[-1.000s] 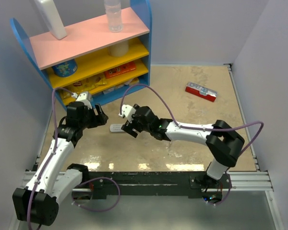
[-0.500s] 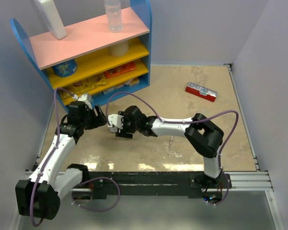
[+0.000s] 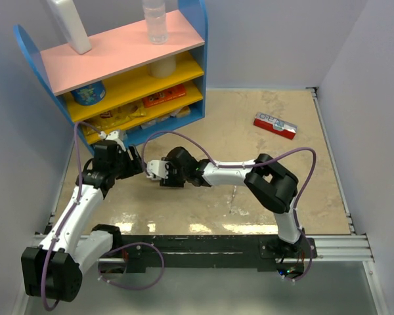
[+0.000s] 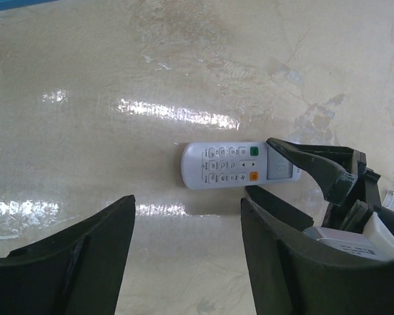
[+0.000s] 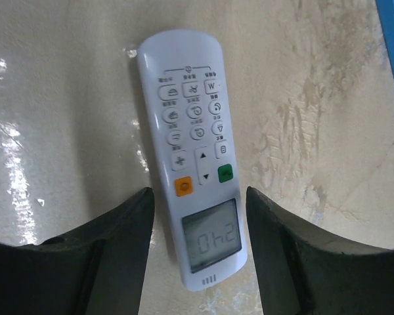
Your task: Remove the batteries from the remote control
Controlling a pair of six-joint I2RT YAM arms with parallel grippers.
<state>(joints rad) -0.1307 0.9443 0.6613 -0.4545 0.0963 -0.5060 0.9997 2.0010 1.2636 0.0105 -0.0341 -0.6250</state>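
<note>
The remote control (image 5: 194, 177) is a slim white bar lying button side up on the table, its lit display end toward my right wrist. My right gripper (image 5: 198, 197) is open and straddles that display end, with a narrow gap showing on each side. In the left wrist view the remote control (image 4: 230, 165) lies just ahead of my open left gripper (image 4: 187, 216), which has nothing between its fingers. From above, the left gripper (image 3: 139, 167) and right gripper (image 3: 159, 176) face each other closely, covering most of the remote. The batteries are hidden.
A blue shelf unit (image 3: 118, 72) with pink and yellow boards and packaged goods stands at the back left, close behind both grippers. A red-and-white flat box (image 3: 275, 125) lies at the back right. Side walls border the table.
My right gripper has reached left over the remote and narrowed its jaws around the display end. The left gripper has closed a little and barely shifted.
</note>
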